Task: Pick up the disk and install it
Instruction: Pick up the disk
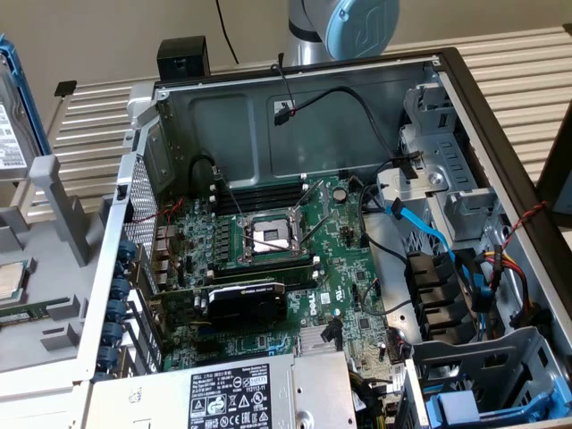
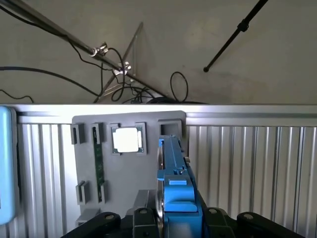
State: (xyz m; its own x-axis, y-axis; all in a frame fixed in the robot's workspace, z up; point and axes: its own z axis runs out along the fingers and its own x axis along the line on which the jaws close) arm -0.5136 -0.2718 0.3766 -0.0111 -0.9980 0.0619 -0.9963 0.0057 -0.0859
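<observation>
In the wrist view the disk (image 2: 172, 186) appears edge-on, a silver drive in a bright blue carrier. My gripper (image 2: 176, 220) is shut on it, with a black finger (image 2: 142, 218) pressed against each side of the carrier. The disk's far end reaches the empty slot (image 2: 170, 128) of the grey fixture plate (image 2: 124, 183). The exterior view catches the disk (image 1: 12, 121) at its left edge, upright above a grey stand (image 1: 46, 192). I cannot tell whether the disk still rests in the slot.
The open computer case (image 1: 295, 116) holds the motherboard (image 1: 268, 259), loose cables and a drive bay (image 1: 447, 295). Another blue-fronted carrier (image 1: 469, 407) sits at the case's near right. The fixture plate carries a square processor chip (image 2: 126, 140) and a memory stick (image 2: 99, 158).
</observation>
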